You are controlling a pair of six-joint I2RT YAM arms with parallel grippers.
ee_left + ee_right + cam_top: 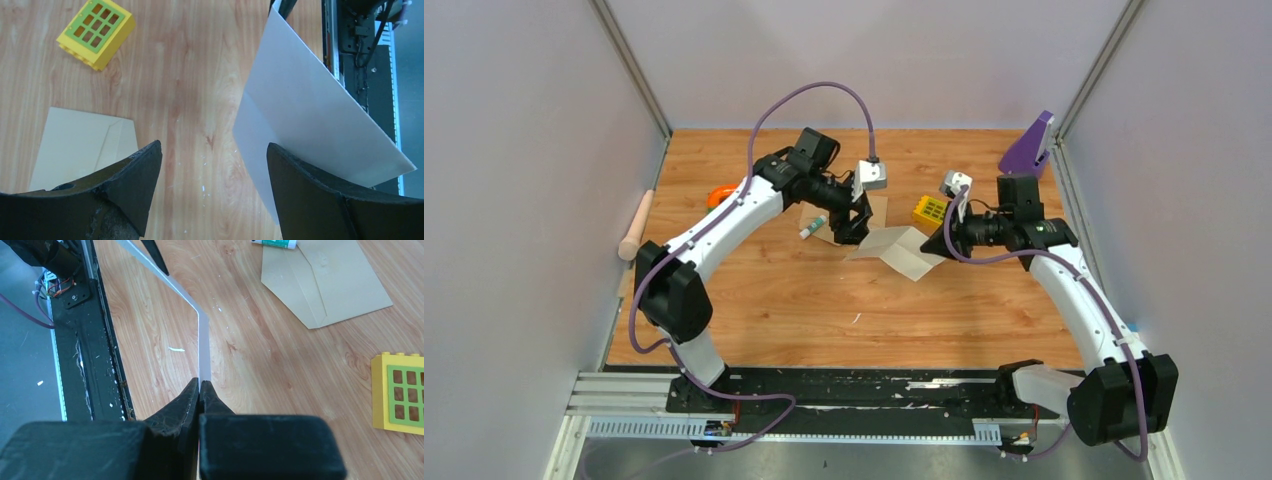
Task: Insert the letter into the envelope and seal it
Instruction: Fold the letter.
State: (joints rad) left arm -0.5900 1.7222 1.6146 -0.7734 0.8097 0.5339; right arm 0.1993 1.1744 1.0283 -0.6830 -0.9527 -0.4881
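Note:
The white letter (pixel 899 250) is lifted off the table in a bent sheet, and my right gripper (pixel 944 240) is shut on its right edge. In the right wrist view the letter (pixel 202 347) runs edge-on away from the shut gripper (pixel 200 383). The tan envelope (pixel 824 222) lies flat on the table under my left gripper (pixel 854 225). In the left wrist view the left gripper (pixel 214 145) is open over bare wood, with the envelope (pixel 80 145) behind its left finger and the letter (pixel 310 115) by its right finger.
A glue stick (pixel 814 228) lies on the envelope's left part. A yellow-green block (pixel 931 210) sits behind the letter. A purple stand (pixel 1029 150) is at the back right, a wooden roller (pixel 636 225) at the left edge, and an orange object (pixel 721 193) behind the left arm.

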